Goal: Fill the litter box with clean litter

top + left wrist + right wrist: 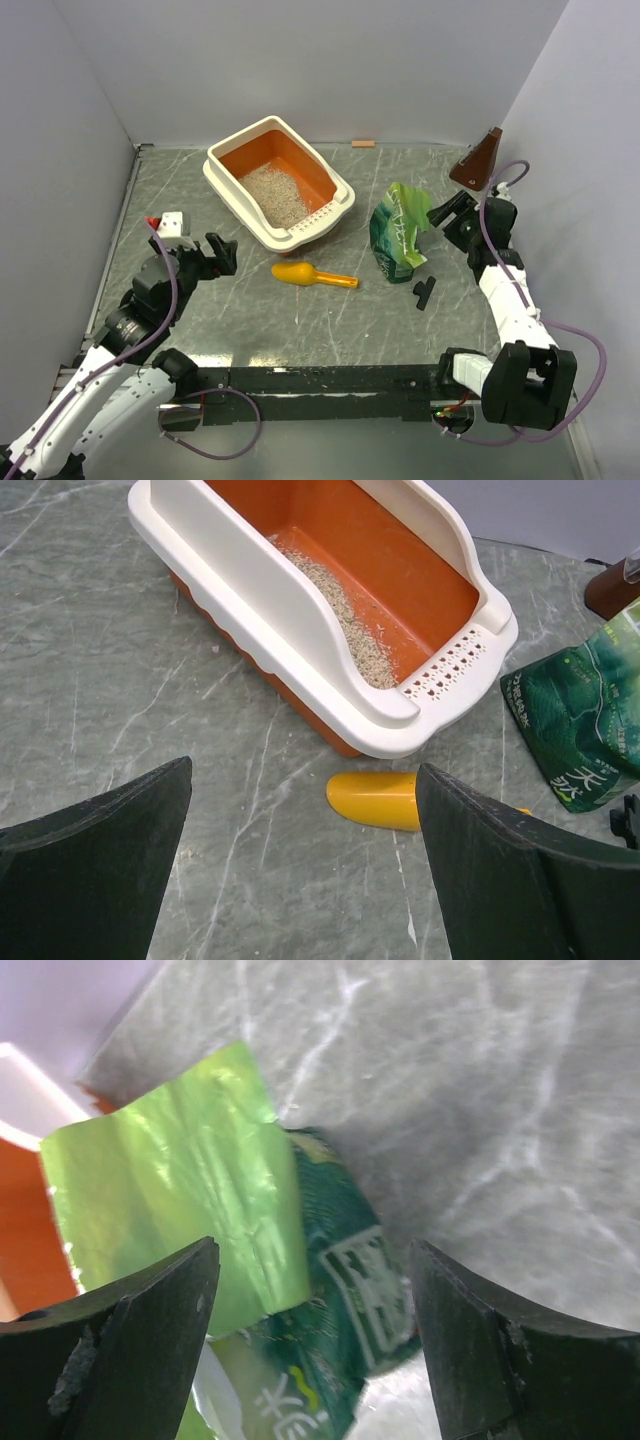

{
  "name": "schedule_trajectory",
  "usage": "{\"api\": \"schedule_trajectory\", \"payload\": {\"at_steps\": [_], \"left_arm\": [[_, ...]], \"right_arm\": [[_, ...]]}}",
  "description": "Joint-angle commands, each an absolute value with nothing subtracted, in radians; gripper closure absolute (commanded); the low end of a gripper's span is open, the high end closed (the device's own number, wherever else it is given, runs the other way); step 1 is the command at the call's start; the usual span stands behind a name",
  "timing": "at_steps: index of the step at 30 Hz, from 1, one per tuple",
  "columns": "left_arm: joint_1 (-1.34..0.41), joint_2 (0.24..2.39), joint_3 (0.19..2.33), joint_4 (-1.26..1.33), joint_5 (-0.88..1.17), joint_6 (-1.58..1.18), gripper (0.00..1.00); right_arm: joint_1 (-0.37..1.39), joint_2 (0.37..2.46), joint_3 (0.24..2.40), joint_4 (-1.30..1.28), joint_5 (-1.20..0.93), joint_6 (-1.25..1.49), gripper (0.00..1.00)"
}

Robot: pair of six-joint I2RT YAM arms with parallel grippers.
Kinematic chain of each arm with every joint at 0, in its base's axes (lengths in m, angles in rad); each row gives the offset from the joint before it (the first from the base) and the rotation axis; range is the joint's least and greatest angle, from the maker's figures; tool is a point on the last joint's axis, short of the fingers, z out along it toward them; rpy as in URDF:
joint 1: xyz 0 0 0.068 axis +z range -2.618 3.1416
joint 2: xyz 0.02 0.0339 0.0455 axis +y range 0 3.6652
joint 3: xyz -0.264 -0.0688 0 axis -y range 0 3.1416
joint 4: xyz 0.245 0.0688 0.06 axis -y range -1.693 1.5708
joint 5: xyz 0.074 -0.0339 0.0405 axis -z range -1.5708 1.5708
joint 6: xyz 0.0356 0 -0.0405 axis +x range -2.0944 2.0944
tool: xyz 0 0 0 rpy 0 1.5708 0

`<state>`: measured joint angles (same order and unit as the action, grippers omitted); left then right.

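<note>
The litter box (226, 190), cream rim and orange walls, sits at the back middle with a patch of pale grainy clean litter (275, 196) on its floor. In the left wrist view the litter box (300, 652) and the litter (346, 622) lie ahead. My left gripper (222, 254) is open over bare table at the left, well short of the box; nothing is between its fingers (305, 780). My right gripper (452, 211) hangs open just right of the crinkled green bag (398, 232). The bag (200, 1190) shows below its spread fingers (312, 1250).
A yellow-orange scoop (306, 275) lies on the table in front of the box, its bowl (378, 798) ahead of my left fingers. A small black part (424, 291) lies near the bag. A brown block (478, 160) stands at the back right.
</note>
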<state>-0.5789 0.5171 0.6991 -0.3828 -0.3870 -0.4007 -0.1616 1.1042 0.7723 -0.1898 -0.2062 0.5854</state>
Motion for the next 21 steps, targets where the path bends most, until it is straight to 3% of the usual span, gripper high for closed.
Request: {"api": "schedule_trajectory", "payload": {"at_steps": [1, 15, 21], "left_arm": [[-0.571, 0.526, 0.709, -0.359, -0.371, -0.382, 0.03], [-0.561, 0.564, 0.709, -0.364, -0.377, -0.379, 0.03], [-0.56, 0.572, 0.709, -0.36, -0.377, -0.379, 0.03]], "right_arm": [[-0.179, 1.111, 0.677, 0.102, -0.322, 0.684, 0.16], [-0.181, 1.227, 0.552, 0.44, -0.417, 0.825, 0.18], [-0.181, 1.258, 0.546, 0.557, -0.46, 0.838, 0.33]]}}
